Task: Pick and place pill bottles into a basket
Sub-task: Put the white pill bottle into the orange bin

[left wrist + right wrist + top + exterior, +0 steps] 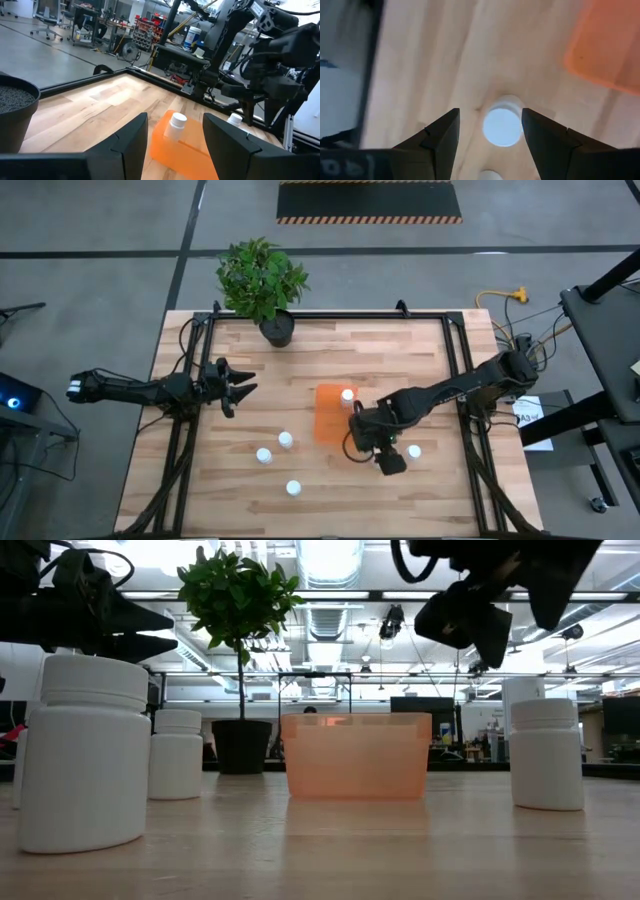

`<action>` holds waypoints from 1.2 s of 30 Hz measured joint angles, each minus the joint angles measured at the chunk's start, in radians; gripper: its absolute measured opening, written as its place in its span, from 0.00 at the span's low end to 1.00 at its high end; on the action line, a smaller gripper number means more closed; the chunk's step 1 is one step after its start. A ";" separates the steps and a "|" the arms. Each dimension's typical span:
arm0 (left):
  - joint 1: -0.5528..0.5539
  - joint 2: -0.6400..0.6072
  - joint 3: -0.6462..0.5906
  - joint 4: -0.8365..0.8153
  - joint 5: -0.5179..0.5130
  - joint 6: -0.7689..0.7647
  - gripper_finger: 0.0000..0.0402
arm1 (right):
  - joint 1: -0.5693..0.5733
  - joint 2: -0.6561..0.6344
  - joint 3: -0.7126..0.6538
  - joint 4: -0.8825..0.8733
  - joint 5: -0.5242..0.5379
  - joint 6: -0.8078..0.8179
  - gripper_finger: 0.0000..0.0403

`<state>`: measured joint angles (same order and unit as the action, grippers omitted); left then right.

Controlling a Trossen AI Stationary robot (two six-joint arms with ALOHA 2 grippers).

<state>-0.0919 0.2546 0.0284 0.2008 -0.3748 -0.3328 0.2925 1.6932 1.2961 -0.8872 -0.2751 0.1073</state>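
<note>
The right hand (490, 131) is being held open, grasping nothing, directly above an upright bottle (503, 125) standing on the counter (400, 360) just beside the basket (330, 415); the open left hand (238, 388) is waiting well apart.

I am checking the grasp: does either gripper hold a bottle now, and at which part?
Nothing is held. The right gripper hangs open above a pill bottle; the left gripper is open and empty.
</note>
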 joint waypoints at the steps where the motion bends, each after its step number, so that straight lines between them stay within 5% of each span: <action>1: 0.000 0.000 0.000 0.000 0.000 0.000 0.43 | 0.010 0.000 0.000 -0.002 0.030 0.003 0.50; 5: 0.000 0.000 0.000 0.000 0.000 0.000 0.43 | 0.045 0.000 0.000 -0.027 0.146 0.000 0.50; 22: 0.000 0.000 0.000 0.000 0.000 0.000 0.43 | 0.074 0.002 0.000 -0.030 0.145 0.075 0.51; 36: 0.000 0.000 0.000 0.000 0.000 0.000 0.43 | 0.077 0.002 -0.011 -0.029 0.145 0.073 0.74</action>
<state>-0.0921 0.2546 0.0284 0.2008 -0.3748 -0.3328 0.3694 1.6951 1.2849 -0.9158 -0.1298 0.1799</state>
